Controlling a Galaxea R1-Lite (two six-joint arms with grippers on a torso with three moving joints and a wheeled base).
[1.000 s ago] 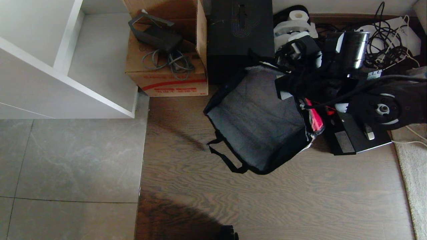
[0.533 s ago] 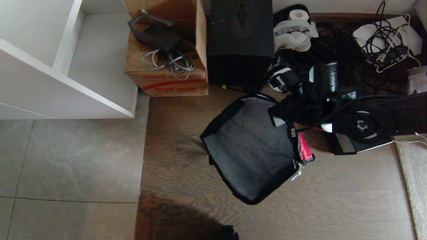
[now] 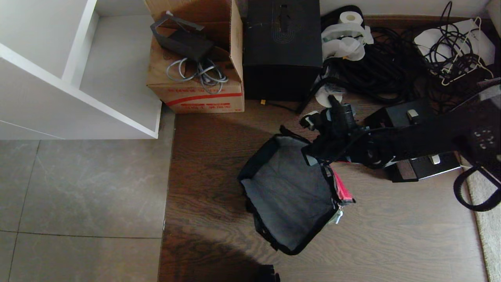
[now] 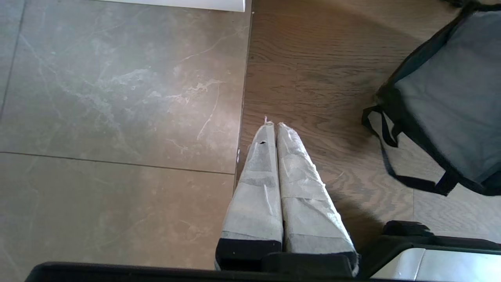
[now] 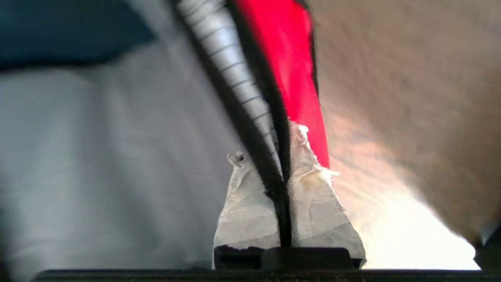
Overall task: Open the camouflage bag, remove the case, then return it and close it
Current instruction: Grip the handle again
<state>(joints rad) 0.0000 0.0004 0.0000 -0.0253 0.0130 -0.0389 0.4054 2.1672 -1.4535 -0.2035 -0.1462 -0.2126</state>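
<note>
One camouflage bag [image 3: 287, 196], long axis diagonal, pinched by right pincer [image 3: 317, 150].

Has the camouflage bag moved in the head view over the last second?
Yes. The camouflage bag, pinched by the right gripper, has shifted down the frame, away from the tall black box.

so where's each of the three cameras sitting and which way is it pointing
Head view: high on the robot, looking down at the floor, the open camouflage bag and the case; the right arm reaches in, right gripper at the bag's edge.
Left wrist view: behind the shut left gripper, looking down at tile and wood floor, bag at one side.
Right wrist view: behind the right gripper's fingers, pinched on the bag's black edging, red lining beyond.
Shared: all three show the bag's grey interior.
</note>
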